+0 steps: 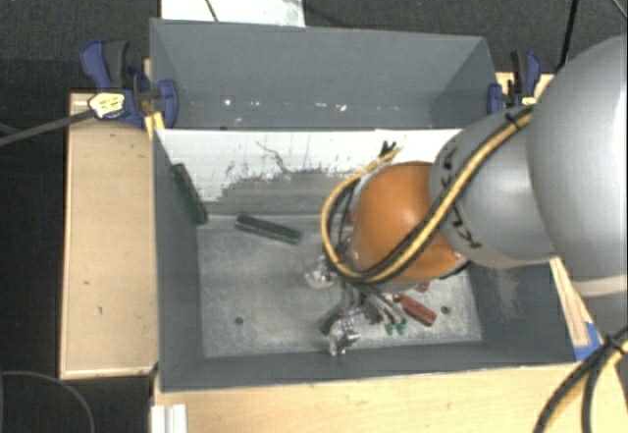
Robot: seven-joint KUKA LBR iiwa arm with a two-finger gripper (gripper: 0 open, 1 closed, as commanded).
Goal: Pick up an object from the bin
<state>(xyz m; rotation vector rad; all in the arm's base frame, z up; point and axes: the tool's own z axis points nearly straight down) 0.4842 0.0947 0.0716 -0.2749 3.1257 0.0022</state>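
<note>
Claw (343, 323) low over bin (235, 323) floor, just left of small red piece (419, 311); apart or together, can't tell. Best settle squarely over one item, close gently before lifting

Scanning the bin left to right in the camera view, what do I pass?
Dark stick at the far left → dark bar lying flat → gripper → small red piece just right of it.
</note>
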